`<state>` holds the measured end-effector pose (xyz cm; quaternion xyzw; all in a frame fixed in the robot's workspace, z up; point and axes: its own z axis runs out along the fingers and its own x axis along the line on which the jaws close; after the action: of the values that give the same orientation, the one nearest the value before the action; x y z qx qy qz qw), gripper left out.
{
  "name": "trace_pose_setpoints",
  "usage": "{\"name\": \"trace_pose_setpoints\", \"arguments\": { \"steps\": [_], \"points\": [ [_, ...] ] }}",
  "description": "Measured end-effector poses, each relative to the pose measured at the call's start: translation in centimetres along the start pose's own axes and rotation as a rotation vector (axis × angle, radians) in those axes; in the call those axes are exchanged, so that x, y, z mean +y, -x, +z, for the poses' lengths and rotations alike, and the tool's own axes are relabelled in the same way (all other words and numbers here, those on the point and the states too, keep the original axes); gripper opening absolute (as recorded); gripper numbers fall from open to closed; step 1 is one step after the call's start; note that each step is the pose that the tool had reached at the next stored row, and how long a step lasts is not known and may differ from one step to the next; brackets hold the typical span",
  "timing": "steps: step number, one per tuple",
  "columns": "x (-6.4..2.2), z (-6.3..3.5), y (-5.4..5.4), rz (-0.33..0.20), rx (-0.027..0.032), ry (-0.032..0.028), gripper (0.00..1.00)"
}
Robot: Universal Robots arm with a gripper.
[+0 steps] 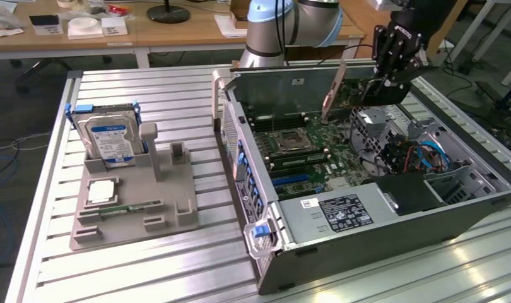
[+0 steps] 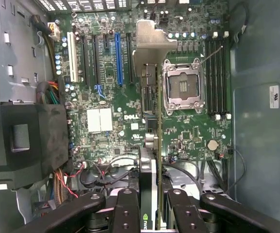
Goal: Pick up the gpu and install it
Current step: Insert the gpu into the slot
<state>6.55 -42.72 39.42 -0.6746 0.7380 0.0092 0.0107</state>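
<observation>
Silvery bracket (image 2: 152, 43) at one end, the gpu (image 2: 157, 136) hangs edge-on above the motherboard (image 2: 188, 136). The gripper (image 2: 152, 194) has its jaws clamped on the card's flat faces, so its lower edge faces the slots (image 2: 118, 53).

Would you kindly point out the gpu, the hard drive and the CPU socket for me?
gpu (image 1: 348, 95): exterior view, on the card's flat face.
hard drive (image 1: 111, 140): exterior view, on its blue-white label.
CPU socket (image 2: 182, 87): wrist view, on its middle, inside the metal frame.

Bright even room light, glare streaks on the metal table (image 1: 479, 255), dim shade inside the case (image 1: 365, 252).
</observation>
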Motion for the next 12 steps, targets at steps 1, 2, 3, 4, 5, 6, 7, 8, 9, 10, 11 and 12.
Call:
{"name": "trace_pose_setpoints", "arguments": {
  "steps": [1, 2, 3, 4, 5, 6, 7, 8, 9, 10, 11, 12],
  "points": [
    [0.0, 0.0, 0.0, 0.0, 0.0, 0.0, 0.27],
    [0.02, 0.0, 0.0, 0.0, -0.0016, -0.0006, 0.27],
    [0.03, 0.0, 0.0, 0.0, -0.0039, -0.0012, 0.27],
    [0.04, 0.01, 0.0, 0.0, -0.0049, -0.0015, 0.27],
    [0.04, 0.01, 0.0, 0.0, -0.0057, -0.0017, 0.27],
    [0.05, 0.02, 0.0, 0.0, -0.0066, -0.0019, 0.27],
    [0.07, 0.03, -0.01, 0.0, -0.0076, -0.0022, 0.27],
    [0.11, 0.06, -0.01, 0.0, -0.0095, -0.0034, 0.27],
    [0.16, 0.08, -0.02, 0.0, -0.0111, -0.0058, 0.27],
    [0.23, 0.12, -0.03, 0.0, -0.012, -0.0092, 0.27],
    [0.29, 0.16, -0.03, 0.0, -0.0124, -0.012, 0.27],
    [0.36, 0.21, -0.04, 0.0, -0.0128, -0.0157, 0.27]
  ]
}}
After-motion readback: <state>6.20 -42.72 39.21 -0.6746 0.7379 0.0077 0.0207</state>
